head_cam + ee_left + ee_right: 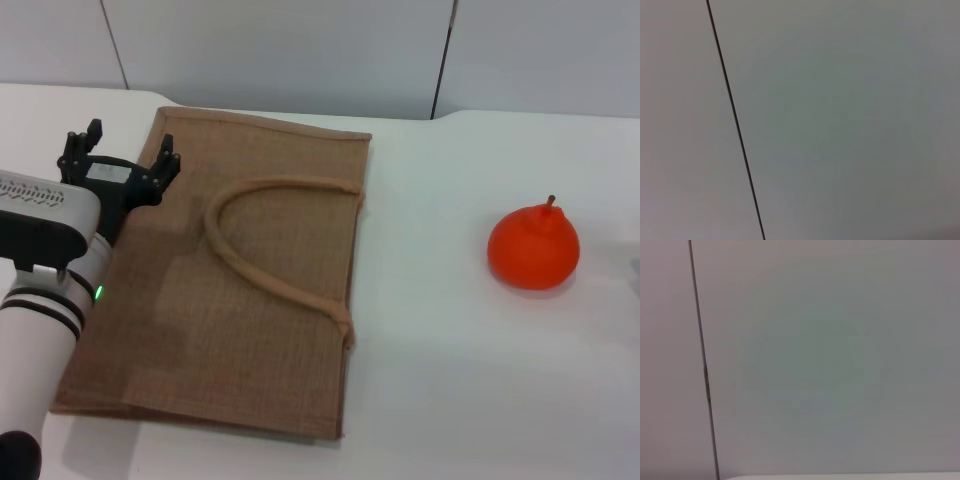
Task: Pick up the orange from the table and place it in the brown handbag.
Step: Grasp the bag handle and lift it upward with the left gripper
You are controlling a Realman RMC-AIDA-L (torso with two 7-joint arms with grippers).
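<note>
The orange (533, 248), bright orange-red with a thin brown stem, sits on the white table (450, 380) at the right. The brown handbag (230, 290) lies flat at the left-centre, its rope handle looped on top. My left gripper (125, 150) is open and empty, hovering at the bag's far left corner. My right gripper is out of view. Both wrist views show only a plain grey wall panel with a dark seam.
A grey panelled wall (300, 50) stands behind the table's far edge. White tabletop lies between the bag and the orange.
</note>
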